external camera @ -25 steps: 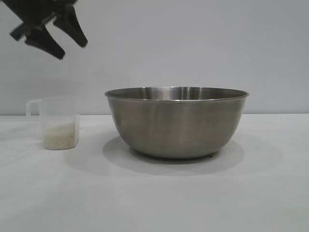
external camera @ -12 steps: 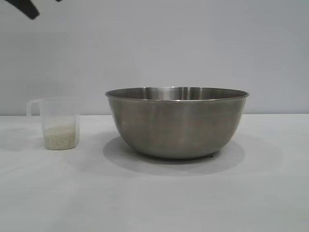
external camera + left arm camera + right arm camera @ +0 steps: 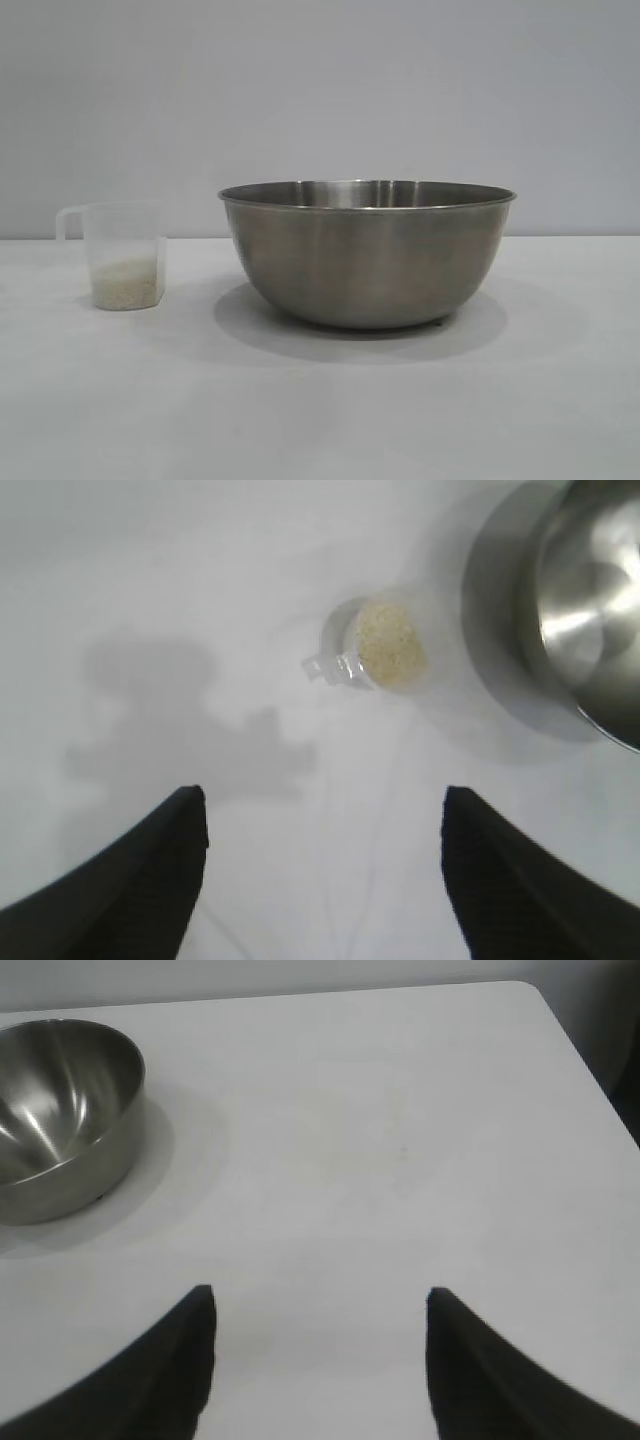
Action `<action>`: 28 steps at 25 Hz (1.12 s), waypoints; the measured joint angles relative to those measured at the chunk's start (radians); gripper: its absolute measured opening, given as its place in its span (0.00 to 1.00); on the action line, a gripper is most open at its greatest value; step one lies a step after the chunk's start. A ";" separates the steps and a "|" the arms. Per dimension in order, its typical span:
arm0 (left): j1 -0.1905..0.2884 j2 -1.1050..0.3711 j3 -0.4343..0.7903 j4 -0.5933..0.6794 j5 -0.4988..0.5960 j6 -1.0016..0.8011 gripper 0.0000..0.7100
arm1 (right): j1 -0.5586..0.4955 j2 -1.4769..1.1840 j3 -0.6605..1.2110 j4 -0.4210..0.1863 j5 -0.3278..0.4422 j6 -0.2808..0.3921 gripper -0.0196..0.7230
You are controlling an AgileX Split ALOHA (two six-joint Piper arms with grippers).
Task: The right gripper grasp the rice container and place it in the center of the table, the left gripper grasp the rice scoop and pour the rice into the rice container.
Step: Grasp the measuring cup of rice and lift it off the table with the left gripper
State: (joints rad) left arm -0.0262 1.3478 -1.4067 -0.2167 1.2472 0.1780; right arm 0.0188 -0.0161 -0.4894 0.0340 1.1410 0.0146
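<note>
Bowl (image 3: 366, 255) sits mid-surface; scoop (image 3: 378, 645) with rice (image 3: 391, 647) stands untouched beyond the left pincer (image 3: 325, 880), jaws wide and empty. Right pincer (image 3: 320, 1360), also wide, idles aside. Next: descend onto the scoop.

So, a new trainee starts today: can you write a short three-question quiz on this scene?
1. True or false: the rice scoop stands upright on the table.
2. Where is the rice? A) in the scoop B) in the rice container C) spilled on the table
3. What does the left end effector hold?

Key: 1 true; 2 A; 3 nothing, its fingers are open and empty, clear of the scoop.
</note>
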 joint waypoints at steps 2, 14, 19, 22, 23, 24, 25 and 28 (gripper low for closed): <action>0.000 -0.064 0.068 -0.002 0.000 -0.006 0.61 | 0.000 0.000 0.000 0.000 0.000 0.000 0.55; 0.000 -0.408 0.596 -0.143 -0.309 0.065 0.61 | 0.000 0.000 0.000 0.000 0.000 0.000 0.55; 0.000 -0.513 0.824 -0.252 -0.505 0.170 0.61 | 0.000 0.000 0.000 0.000 0.000 0.000 0.55; 0.000 -0.551 0.928 -0.356 -0.635 0.234 0.61 | 0.000 0.000 0.000 0.000 0.000 0.000 0.55; 0.000 -0.559 0.952 -0.404 -0.677 0.266 0.61 | 0.000 0.000 0.000 0.000 0.000 0.000 0.55; 0.000 -0.563 0.969 -0.446 -0.712 0.303 0.61 | 0.000 0.000 0.000 0.000 0.000 0.000 0.55; 0.000 -0.565 0.987 -0.492 -0.752 0.345 0.61 | 0.000 0.000 0.000 0.000 0.000 0.000 0.55; 0.000 -0.565 1.027 -0.629 -0.846 0.475 0.61 | 0.000 0.000 0.000 0.000 0.000 0.000 0.55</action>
State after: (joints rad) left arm -0.0262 0.7830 -0.3798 -0.8455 0.4012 0.6527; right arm 0.0188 -0.0161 -0.4894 0.0340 1.1410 0.0146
